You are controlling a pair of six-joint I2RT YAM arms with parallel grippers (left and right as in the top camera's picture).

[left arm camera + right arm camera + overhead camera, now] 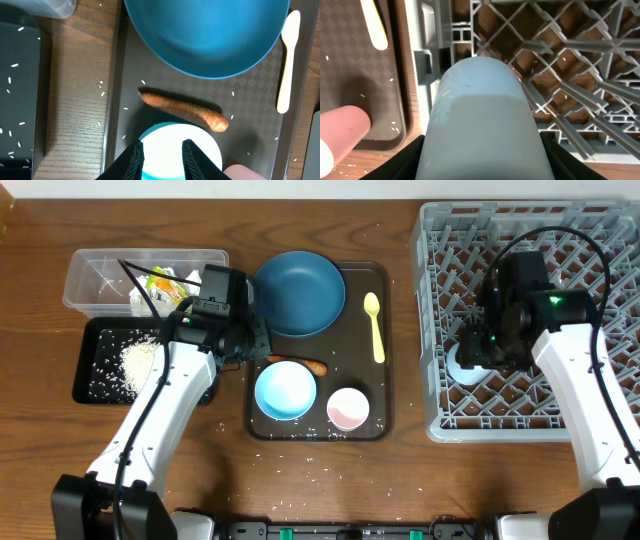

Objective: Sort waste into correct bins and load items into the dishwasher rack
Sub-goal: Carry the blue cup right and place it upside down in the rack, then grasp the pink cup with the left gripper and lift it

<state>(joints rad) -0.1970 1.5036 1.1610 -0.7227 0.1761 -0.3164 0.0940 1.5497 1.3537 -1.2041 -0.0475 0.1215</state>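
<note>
Far left, rice lies in the black tray [76,360] and paper in the tub [85,280], so I judge the carrot [182,111] belongs with the rice. My left hand [162,150] hangs narrow and empty over the pale bowl [207,145]. The carrot lies just ahead on the brown tray [250,115], slantwise between that bowl and the big bowl [205,35]. To take it well I'd open wider, reach forward, set my fingers across its middle and come down clear of both rims. My right hand [480,167] grips the cup [480,100] over the rack [560,60], near its left edge. I'd seat it mouth down between pegs before letting go.
</note>
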